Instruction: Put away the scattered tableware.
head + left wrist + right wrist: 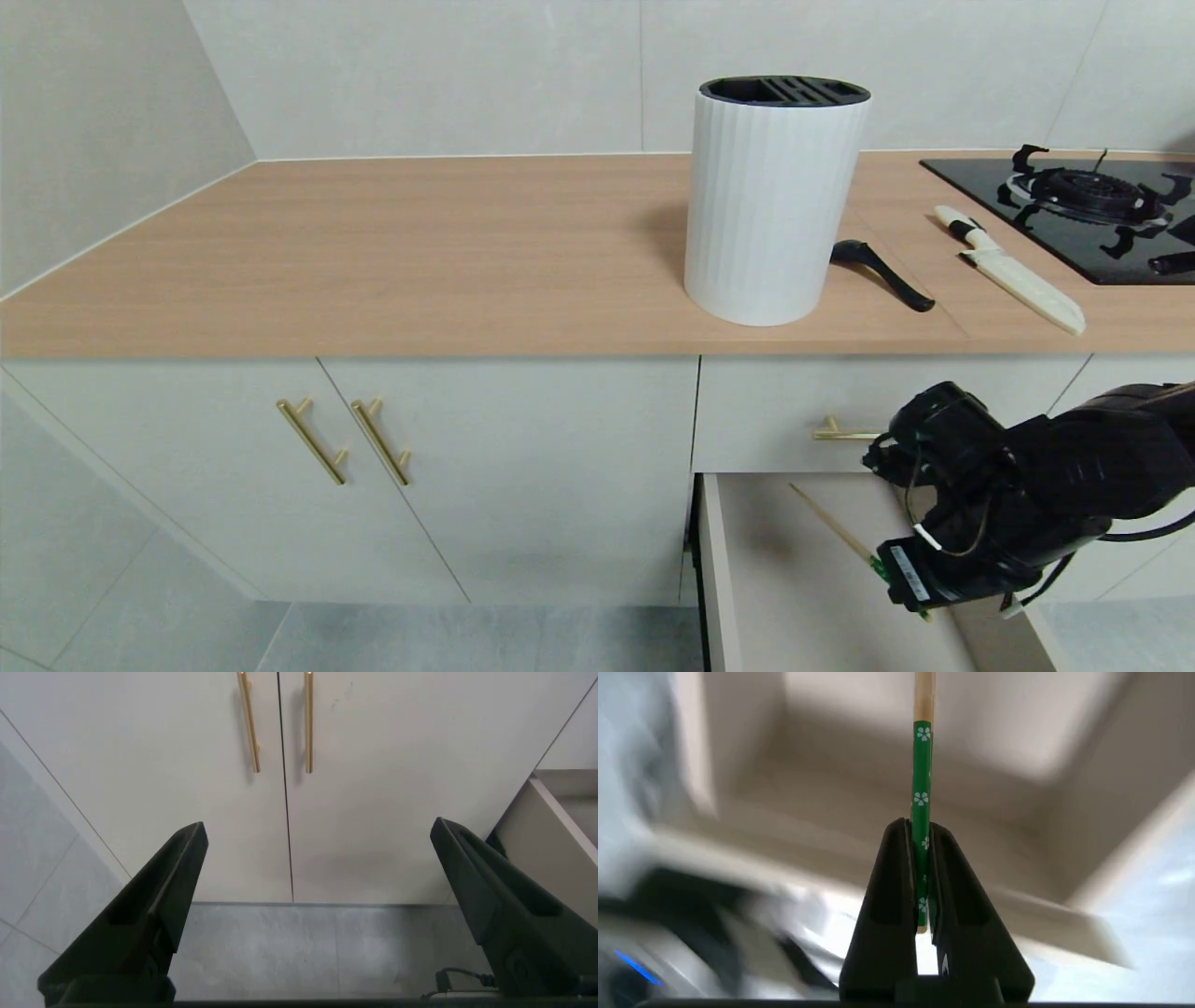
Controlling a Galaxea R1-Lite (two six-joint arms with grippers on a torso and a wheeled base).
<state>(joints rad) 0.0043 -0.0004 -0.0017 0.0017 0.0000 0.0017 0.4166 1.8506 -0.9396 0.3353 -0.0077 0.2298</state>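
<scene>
Bright, even light; soft shadow lies left of the white holder (775, 201).

Green-ended chopstick (831, 523) tilted over open drawer (775, 583)

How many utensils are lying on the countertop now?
2: a black spoon beside the white holder, and a white knife next to the stove. The holder may hide others.

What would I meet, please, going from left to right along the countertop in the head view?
White knife block → black spoon → white knife.
</scene>
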